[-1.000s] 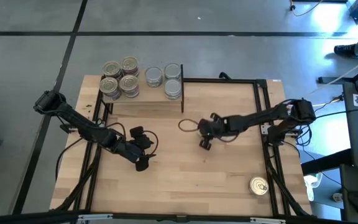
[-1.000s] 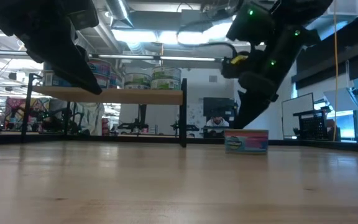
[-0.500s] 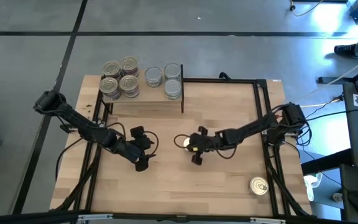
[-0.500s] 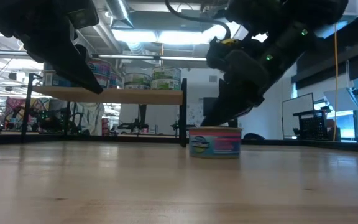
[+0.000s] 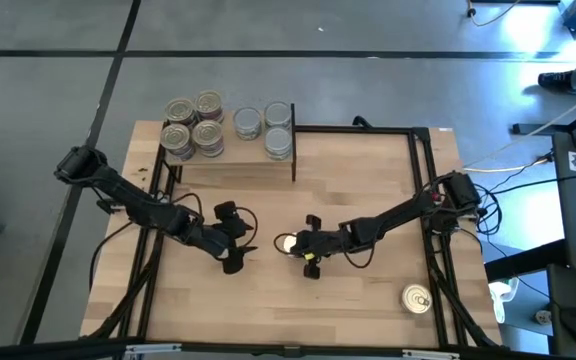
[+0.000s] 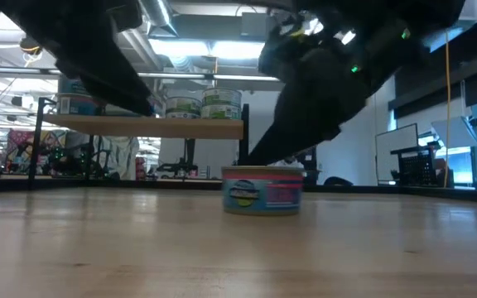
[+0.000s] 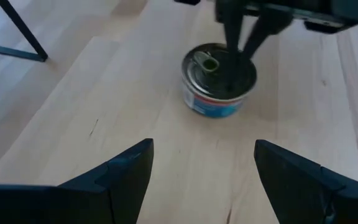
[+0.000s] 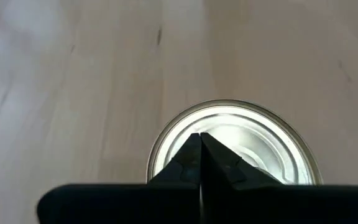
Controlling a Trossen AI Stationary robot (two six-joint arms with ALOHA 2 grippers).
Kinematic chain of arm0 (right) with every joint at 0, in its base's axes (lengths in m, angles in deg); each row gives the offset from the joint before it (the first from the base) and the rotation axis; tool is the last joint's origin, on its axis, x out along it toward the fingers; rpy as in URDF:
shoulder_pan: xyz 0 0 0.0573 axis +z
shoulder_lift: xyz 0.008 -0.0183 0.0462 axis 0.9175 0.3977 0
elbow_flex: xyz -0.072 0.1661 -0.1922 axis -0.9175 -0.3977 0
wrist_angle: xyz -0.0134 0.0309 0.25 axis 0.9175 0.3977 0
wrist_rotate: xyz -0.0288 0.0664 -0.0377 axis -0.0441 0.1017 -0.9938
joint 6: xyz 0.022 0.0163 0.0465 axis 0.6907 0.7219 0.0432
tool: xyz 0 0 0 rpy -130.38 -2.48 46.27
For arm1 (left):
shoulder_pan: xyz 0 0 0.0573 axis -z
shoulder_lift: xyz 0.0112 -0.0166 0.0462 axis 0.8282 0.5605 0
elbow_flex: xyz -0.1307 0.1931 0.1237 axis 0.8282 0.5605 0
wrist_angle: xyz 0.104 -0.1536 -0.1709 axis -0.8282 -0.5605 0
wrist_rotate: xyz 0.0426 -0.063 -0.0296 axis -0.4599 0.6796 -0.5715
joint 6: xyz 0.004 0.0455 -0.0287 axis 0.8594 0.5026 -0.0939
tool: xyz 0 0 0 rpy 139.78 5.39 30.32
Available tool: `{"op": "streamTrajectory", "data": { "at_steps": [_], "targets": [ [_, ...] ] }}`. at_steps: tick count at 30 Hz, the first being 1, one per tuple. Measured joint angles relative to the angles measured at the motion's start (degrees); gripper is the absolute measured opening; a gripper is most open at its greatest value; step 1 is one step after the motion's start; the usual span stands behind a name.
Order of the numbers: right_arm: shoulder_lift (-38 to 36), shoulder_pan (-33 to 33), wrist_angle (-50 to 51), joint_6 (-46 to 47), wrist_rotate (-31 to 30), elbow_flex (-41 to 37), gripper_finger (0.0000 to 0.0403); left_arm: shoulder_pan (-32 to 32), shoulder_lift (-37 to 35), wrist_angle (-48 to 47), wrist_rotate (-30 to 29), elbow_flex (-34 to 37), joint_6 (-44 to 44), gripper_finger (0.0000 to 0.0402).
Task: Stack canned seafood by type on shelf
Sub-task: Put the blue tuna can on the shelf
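A blue-labelled tin of canned seafood [image 5: 286,242] [image 7: 219,81] stands upright on the tabletop's middle. My right gripper [image 5: 302,246] [image 8: 199,142] is shut, with its tips on the tin's lid. My left gripper [image 5: 240,248] [image 7: 204,149] hangs open just left of the tin, facing it and touching nothing. On the shelf [image 5: 233,158] at the far left stand several tins: gold-lidded ones [image 5: 192,125] stacked on the left, silver-topped ones [image 5: 264,127] on the right. My right gripper rests its shut fingertips [image 7: 234,53] on the tin's silver lid [image 8: 241,134], inside the rim. The fingers slant down from above and from the table's right. The tin sits flat on the tabletop [image 6: 262,190].
One more gold-lidded tin [image 5: 417,298] stands alone near the table's near right corner. The shelf's black posts [image 5: 293,160] rise at the far left. Bare wood [image 5: 368,180] lies between the shelf and the right arm.
My right gripper has moved toward the table's near edge and to the left, tipping up toward level and staying shut. The tin under its tips has slid along the table with it, upright, and now stands closer to my left gripper.
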Motion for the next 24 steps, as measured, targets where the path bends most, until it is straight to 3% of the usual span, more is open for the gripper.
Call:
{"op": "streamTrajectory", "data": {
  "at_steps": [7,12,17,24],
  "targets": [
    [-9.2,1.2,9.4,-1.3,-1.1,0.5,0.0007,-1.4,4.4,10.1,0.3,0.0,3.8,0.0276],
    [-12.8,4.3,17.3,-1.0,-9.3,0.4,0.0007,-2.8,10.9,23.2,2.8,-0.1,8.9,0.0263],
    [-13.3,7.7,22.9,1.9,-16.0,0.5,0.0007,-5.3,18.8,28.3,7.1,-3.9,12.0,0.0192],
    [-13.4,9.7,19.8,6.2,-16.7,-3.8,0.0007,-8.2,27.3,28.0,9.3,-10.1,16.3,0.0059]
  ]
}}
